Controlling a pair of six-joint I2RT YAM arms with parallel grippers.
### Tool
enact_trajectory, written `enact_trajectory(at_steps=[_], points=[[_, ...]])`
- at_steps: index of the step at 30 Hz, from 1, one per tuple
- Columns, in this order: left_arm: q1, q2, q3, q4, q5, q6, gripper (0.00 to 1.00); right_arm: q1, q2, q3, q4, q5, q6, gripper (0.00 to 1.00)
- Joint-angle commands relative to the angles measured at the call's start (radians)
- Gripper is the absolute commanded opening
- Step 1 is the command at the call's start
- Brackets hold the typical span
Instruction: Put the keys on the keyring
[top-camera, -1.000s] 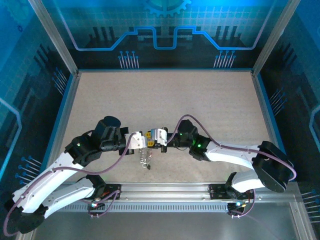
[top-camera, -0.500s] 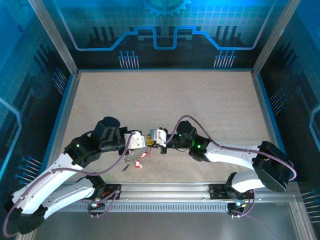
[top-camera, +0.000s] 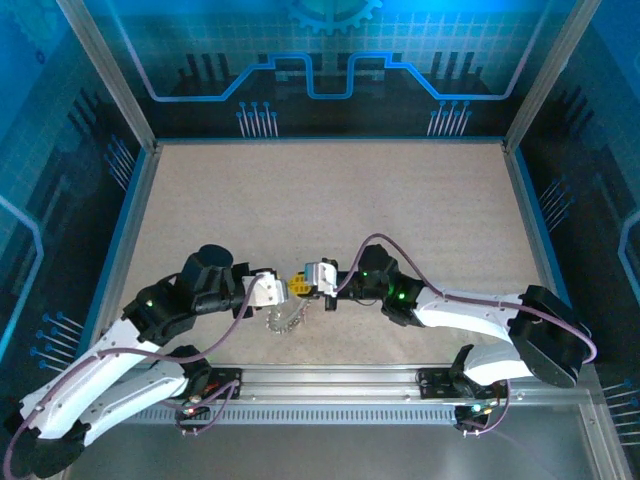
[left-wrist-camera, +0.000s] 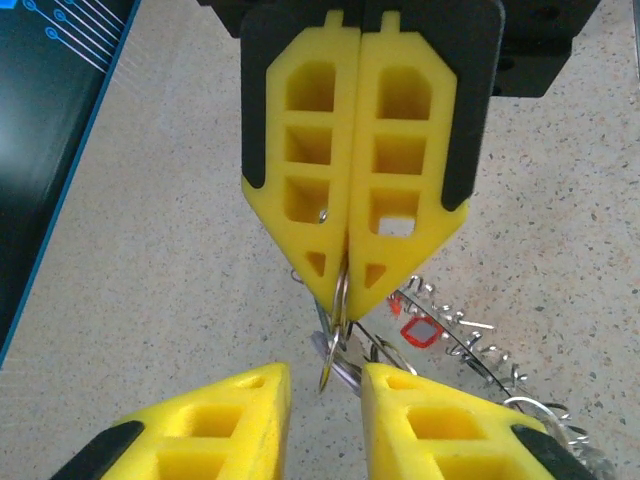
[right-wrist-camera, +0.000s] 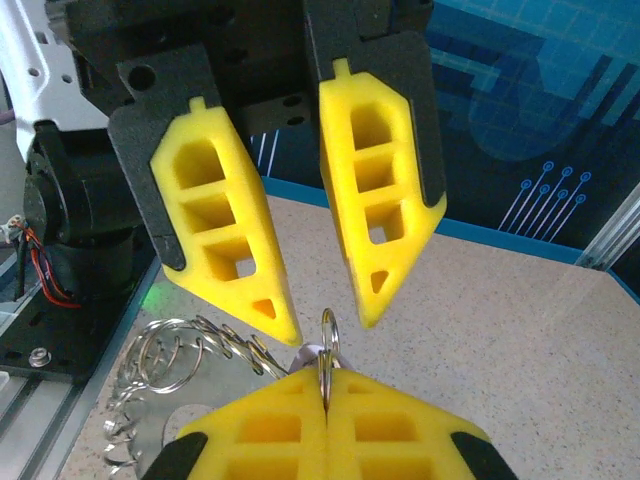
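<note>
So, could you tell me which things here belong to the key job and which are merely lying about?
Job: keyring, pinched in shut right pincer; keys; open left pincer.
Bystanders: table; metal rail; blue wall panels.

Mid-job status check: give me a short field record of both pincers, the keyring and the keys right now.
left pincer: open, fingertips either side of the ring's top
right pincer: shut on the keyring, ring held edge-up
pincers: tip to tip, facing each other
keys: hanging in the air just below the ring
red key head: visible in the bunch
</note>
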Motion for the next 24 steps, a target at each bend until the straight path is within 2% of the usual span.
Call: enact_trajectory(at_steps=[1,4,6,7,10,24], points=[[-0.004,0.0,-0.025,0.051,-0.001,-0.002,0.26,-0.007,-0.029,-0.015,0.092,-0.033,0.013,0.0],[-0.005,0.003,-0.026,0.061,0.01,0.0,0.18,-0.006,-0.031,-0.016,0.098,-0.044,0.018,0.0],[-0.004,0.005,-0.035,0.068,-0.003,0.023,0.03,-0.007,-0.037,-0.018,0.101,-0.048,0.018,0.0],[-0.004,0.003,-0.037,0.071,-0.018,0.031,0.0,-0.006,-0.04,-0.02,0.103,-0.044,0.018,0.0],[-0.004,-0.005,-0.038,0.064,-0.058,0.035,0.0,-0.013,-0.04,-0.023,0.126,-0.037,0.038,0.0],[-0.004,0.025,-0.071,0.06,0.012,0.034,0.0,-0.044,-0.034,-0.049,0.285,0.001,0.146,0.0]])
